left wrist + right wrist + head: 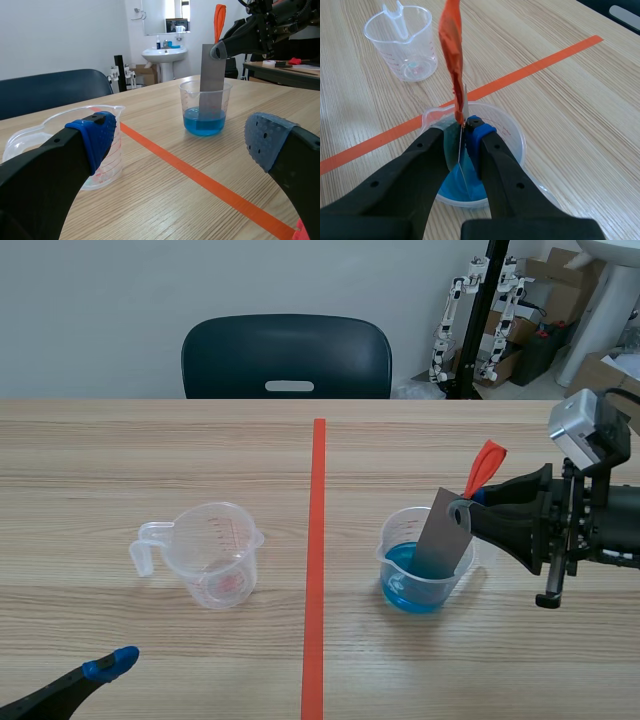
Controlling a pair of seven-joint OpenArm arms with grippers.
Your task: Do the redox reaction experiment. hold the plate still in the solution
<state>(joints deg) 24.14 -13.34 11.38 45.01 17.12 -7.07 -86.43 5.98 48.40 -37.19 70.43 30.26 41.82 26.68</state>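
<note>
Right of the orange-red tape line [318, 540], a clear plastic cup [388, 552] is holding blue solution [404, 578]. A grey metal plate [440, 535] is standing tilted in it, its lower end dipping into the liquid. The right hand [468, 512] is clamping the plate's upper edge, just under an orange-red tab [486, 465]. Left of the line, a handled measuring cup [215, 555] is sitting empty on the bench [100, 460]. The left hand [180, 140] is hanging open near the bench's near left corner, gripping nothing. Behind the bench a dark chair [287, 355] is standing. Two cups and one plate are showing in all.

1. Red graduation marks and numerals stand on the empty measuring cup [215, 558], too small to read.
2. Faint red marks on the cup of blue solution [514, 136] are likewise unreadable.
</note>
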